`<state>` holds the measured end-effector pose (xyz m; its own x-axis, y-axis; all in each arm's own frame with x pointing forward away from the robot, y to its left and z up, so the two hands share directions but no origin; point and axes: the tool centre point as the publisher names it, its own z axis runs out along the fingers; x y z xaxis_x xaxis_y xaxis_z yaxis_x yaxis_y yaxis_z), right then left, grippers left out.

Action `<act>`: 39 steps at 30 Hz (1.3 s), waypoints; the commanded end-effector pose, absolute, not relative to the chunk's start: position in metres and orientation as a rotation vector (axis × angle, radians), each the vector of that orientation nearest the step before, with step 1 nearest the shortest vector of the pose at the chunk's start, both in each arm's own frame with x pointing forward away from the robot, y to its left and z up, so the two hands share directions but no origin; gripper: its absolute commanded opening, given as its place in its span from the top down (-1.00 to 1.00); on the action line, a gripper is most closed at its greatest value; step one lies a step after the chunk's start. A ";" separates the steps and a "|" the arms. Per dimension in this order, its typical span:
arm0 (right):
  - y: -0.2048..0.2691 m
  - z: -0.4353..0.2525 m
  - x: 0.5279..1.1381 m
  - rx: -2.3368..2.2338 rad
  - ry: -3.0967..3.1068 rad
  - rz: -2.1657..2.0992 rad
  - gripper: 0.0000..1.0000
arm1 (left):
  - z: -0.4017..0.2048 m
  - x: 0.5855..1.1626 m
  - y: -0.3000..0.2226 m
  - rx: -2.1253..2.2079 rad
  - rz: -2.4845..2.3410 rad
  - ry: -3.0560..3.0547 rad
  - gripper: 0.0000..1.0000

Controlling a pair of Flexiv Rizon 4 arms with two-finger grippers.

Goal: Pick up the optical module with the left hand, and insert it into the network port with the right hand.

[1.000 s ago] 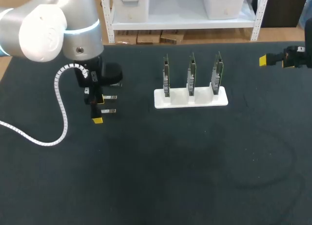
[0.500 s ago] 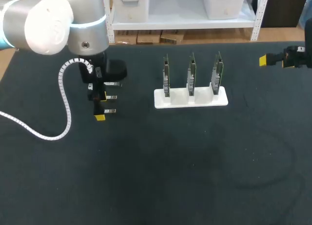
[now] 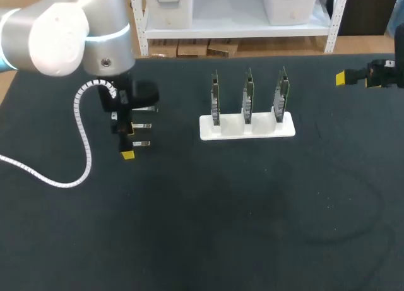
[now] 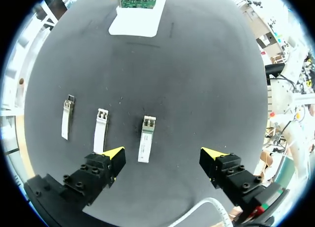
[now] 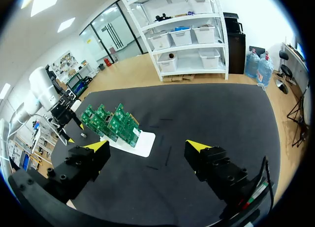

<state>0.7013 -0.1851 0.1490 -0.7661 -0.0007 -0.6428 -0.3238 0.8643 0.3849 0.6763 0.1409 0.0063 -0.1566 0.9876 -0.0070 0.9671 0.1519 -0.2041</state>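
Just ahead of the spread left claw (image 4: 163, 153), one optical module (image 4: 146, 138)

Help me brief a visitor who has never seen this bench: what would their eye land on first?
Most likely the white holder mid-table, with three green circuit boards standing upright in it. Next, the left hand, open, hovers over three optical modules lying side by side on the dark table. The right hand is open and empty near the table's right edge.
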 end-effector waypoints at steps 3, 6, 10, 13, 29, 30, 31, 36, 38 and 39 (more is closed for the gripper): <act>-0.185 0.150 0.700 -0.230 2.375 0.633 -1.00 | 0.002 0.677 0.144 -1.936 0.221 -2.271 -1.00; -0.185 0.150 0.700 -0.230 2.375 0.633 -1.00 | -0.002 0.678 0.143 -1.944 0.186 -2.251 -1.00; -0.185 0.150 0.700 -0.230 2.375 0.633 -1.00 | -0.006 0.684 0.144 -1.945 0.197 -2.243 -1.00; -0.185 0.150 0.700 -0.230 2.375 0.633 -1.00 | -0.008 0.688 0.145 -1.944 0.200 -2.242 -1.00; -0.185 0.150 0.700 -0.230 2.375 0.633 -1.00 | -0.014 0.701 0.147 -1.948 0.232 -2.245 -1.00; -0.185 0.150 0.700 -0.230 2.375 0.633 -1.00 | -0.014 0.702 0.146 -1.949 0.233 -2.244 -1.00; -0.185 0.150 0.700 -0.230 2.375 0.633 -1.00 | -0.015 0.703 0.146 -1.950 0.235 -2.244 -1.00; -0.185 0.150 0.700 -0.230 2.375 0.633 -1.00 | -0.014 0.707 0.143 -1.957 0.239 -2.248 -1.00; -0.185 0.150 0.700 -0.230 2.375 0.633 -1.00 | -0.014 0.707 0.143 -1.959 0.240 -2.249 -1.00; -0.185 0.150 0.700 -0.230 2.375 0.633 -1.00 | -0.015 0.707 0.142 -1.959 0.241 -2.250 -1.00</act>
